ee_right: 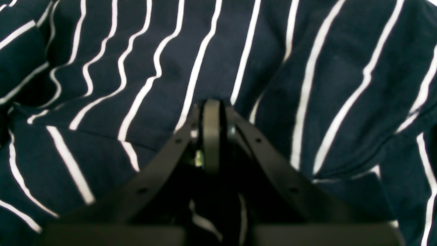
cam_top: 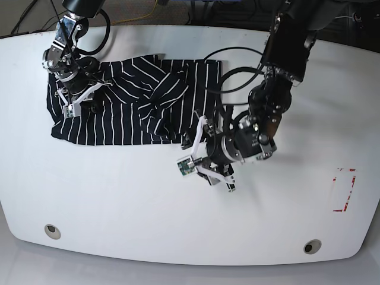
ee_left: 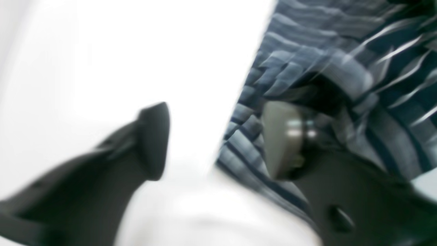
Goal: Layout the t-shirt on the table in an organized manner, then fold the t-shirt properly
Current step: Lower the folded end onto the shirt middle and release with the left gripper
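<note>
T-shirt point(cam_top: 127, 110): black with thin white stripes, lying on the table point(cam_top: 119, 202) in the upper left of the base view. Spread roughly as a wide rectangle, with a bunched, twisted fold near its middle and wrinkles along the top edge. Its right edge ends close to my left arm's cabling.

My right gripper point(ee_right: 211, 112): at the left end of the garment in the base view, upper left of the frame. In the right wrist view my fingers are pressed together, tips meeting in a narrow point at frame centre, with striped cloth filling everything behind them. Whether a pinch of fabric sits between the tips, I cannot tell.

My left gripper point(ee_left: 218, 140): low and right of the shirt's lower right corner in the base view, near frame centre. In the left wrist view, which is blurred, my fingers stand apart: one dark finger point(ee_left: 153, 140) over bare white table at lower left, the other at centre right against the shirt's edge. Nothing lies between them but tabletop and the cloth's border.

Table: white, rounded edges. Two round grommets point(cam_top: 52, 231) near the bottom edge, left and right. Red-marked rectangle point(cam_top: 344, 190) at the far right, well apart from the shirt.
</note>
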You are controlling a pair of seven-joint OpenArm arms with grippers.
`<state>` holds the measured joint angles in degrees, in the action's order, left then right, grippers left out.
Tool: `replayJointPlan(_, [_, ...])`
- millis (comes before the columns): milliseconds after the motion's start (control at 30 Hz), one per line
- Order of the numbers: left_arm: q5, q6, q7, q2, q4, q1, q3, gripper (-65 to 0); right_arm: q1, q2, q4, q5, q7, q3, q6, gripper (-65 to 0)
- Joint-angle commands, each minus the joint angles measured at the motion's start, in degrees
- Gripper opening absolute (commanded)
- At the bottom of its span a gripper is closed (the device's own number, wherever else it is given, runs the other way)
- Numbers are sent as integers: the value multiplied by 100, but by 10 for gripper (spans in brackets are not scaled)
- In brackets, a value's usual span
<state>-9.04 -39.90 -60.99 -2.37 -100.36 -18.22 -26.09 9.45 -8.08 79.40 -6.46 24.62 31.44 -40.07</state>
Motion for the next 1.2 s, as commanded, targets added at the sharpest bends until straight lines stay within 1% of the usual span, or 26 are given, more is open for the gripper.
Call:
replayJointPlan(0, [416, -10, 424, -101, -219, 68, -227, -471, 132, 65, -155, 615, 944, -63, 7, -626])
replayJointPlan(33, [644, -10, 556, -163, -219, 138, -323, -512, 132, 65, -155, 615, 944, -63, 7, -626])
replayJointPlan(67, [908, -10, 671, -216, -219, 226, -411, -571, 132, 65, -155, 615, 944, -63, 7, -626])
replayJointPlan(133, [1330, -10, 829, -242, -211, 367, -517, -637, 132, 65, -155, 615, 944, -63, 7, -626])
replayJointPlan(167, [1585, -10, 890, -242, -211, 481, -534, -638, 132, 65, -155, 615, 944, -63, 7, -626])
replayJointPlan(233, [1858, -10, 926, -242, -211, 604, -543, -619, 132, 65, -155, 615, 944, -63, 7, -626])
replayJointPlan(333, [2095, -10, 926, -233, -202, 745, -543, -619, 132, 65, -155, 615, 944, -63, 7, -626])
replayJointPlan(767, [2095, -10, 934, -189, 264, 824, -552, -619, 132, 65, -155, 598, 944, -63, 7, -626])
replayJointPlan(1000, [2104, -10, 970, 145, 642, 824, -596, -619, 132, 65, -155, 598, 944, -63, 7, -626])
replayJointPlan(1167, [2121, -10, 1339, 294, 765, 850, -798, -619, 132, 65, -155, 606, 944, -63, 7, -626])
